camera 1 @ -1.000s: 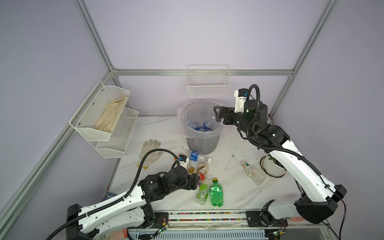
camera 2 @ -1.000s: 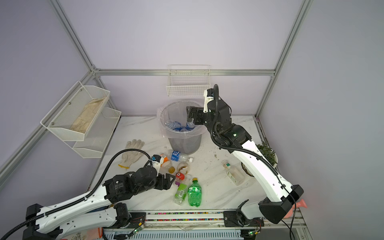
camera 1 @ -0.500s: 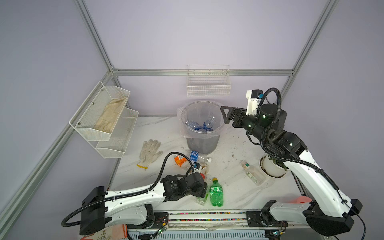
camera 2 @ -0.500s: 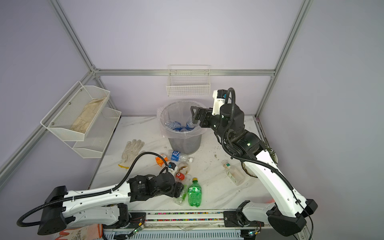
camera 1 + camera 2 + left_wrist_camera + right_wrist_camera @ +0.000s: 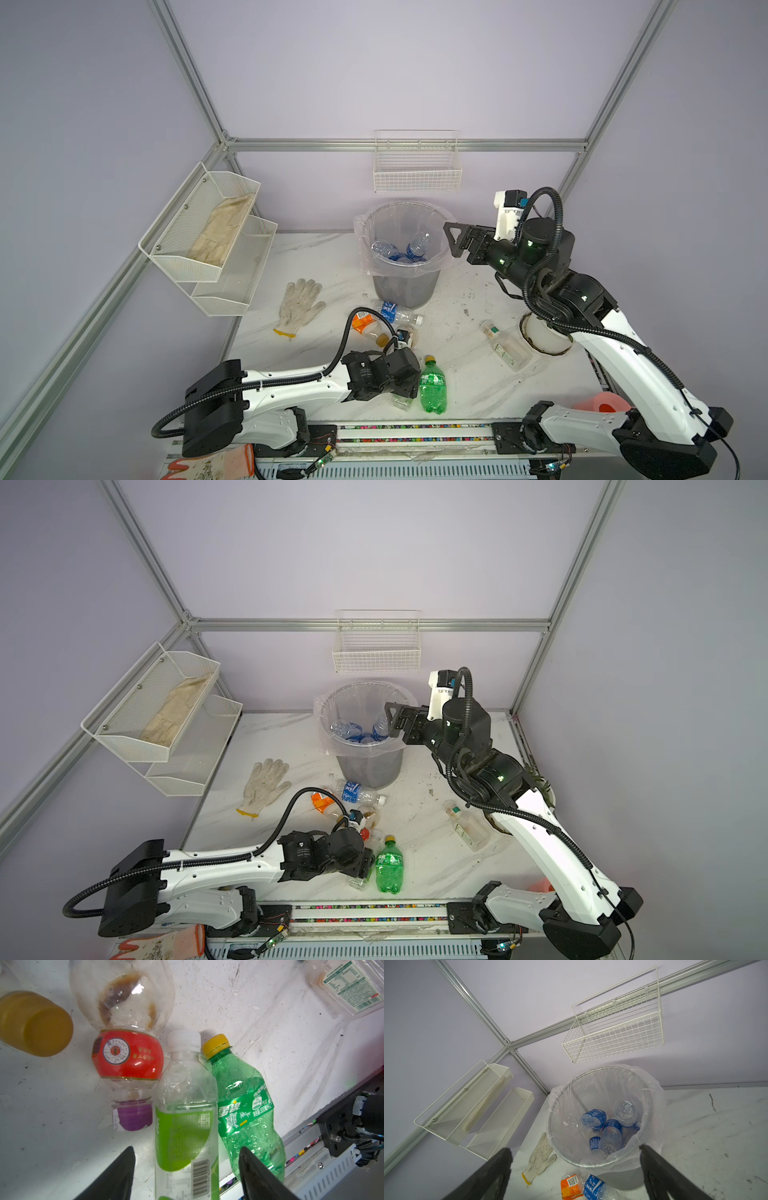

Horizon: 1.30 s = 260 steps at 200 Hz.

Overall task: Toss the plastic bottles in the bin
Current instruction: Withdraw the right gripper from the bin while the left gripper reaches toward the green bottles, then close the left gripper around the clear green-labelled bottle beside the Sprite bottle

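Six loose: roughly that many bottles (image 5: pixel 395 312) lie on the counter (image 5: pixel 469 374) around the left claw; more sit in the bin (image 5: pixel 405 286), well beyond it.
Left claw (image 5: pixel 186 1148): low over the counter, jaws part-way apart, straddling the clear bottle (image 5: pixel 185 1105). Nothing is gripped yet; counter shows between bottle and one finger.
Right claw (image 5: pixel 574 1147): wide, empty, raised at the bin rim, bin mouth straight ahead of it.
Clear bottle, axis: on its side, long axis running straight out from the left claw. White cap at the far end, base under the claw. Fingers cross the axis squarely, near the base end.
Green bottle (image 5: pixel 243 1105): on its side, touching the clear bottle, nearly parallel, yellow cap also far. One finger (image 5: pixel 257 1178) overlaps its body.
Red-label bottle (image 5: pixel 128 1055): ahead of the other finger, close beside the clear one, purple cap toward the claw.
Risk 1: no seam between clear and green, so that finger may land on green and shove it or pinch both.
Risk 2: thin wall; a hard squeeze may buckle it and squirt it forward.
Risk 3: grip near the base; the cap end may droop and clip the bin rim.
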Each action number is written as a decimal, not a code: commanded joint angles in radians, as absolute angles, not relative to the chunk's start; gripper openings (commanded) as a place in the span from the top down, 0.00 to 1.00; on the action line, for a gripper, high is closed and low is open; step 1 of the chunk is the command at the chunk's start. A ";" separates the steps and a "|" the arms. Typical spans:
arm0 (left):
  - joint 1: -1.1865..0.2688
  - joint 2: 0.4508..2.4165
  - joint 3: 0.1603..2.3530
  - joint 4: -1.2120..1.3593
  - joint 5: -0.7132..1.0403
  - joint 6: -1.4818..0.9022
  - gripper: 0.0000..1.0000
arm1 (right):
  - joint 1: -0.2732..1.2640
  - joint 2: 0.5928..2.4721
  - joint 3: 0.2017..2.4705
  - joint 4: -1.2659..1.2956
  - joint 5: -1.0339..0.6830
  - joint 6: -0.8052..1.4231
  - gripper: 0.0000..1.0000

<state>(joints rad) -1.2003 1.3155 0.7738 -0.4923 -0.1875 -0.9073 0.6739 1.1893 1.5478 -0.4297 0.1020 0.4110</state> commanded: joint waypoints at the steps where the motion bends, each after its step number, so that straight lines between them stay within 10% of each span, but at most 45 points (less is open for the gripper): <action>1: -1.207 1.336 0.816 -0.466 -0.178 -0.920 0.24 | 0.673 1.168 1.527 -0.414 0.119 0.416 0.03; 160: -1.219 1.530 0.898 -0.547 -0.192 -0.924 0.34 | 0.673 1.104 1.405 -0.408 0.137 0.449 0.03; 260: -1.256 1.476 0.992 -0.679 -0.328 -0.891 0.57 | 0.673 1.058 1.338 -0.410 0.155 0.463 0.03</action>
<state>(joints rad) -1.2335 1.5326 0.8722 -0.6243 -0.2485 -0.9058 0.6739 1.0863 1.3556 -0.4294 0.1326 0.4454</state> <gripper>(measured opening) 0.475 0.974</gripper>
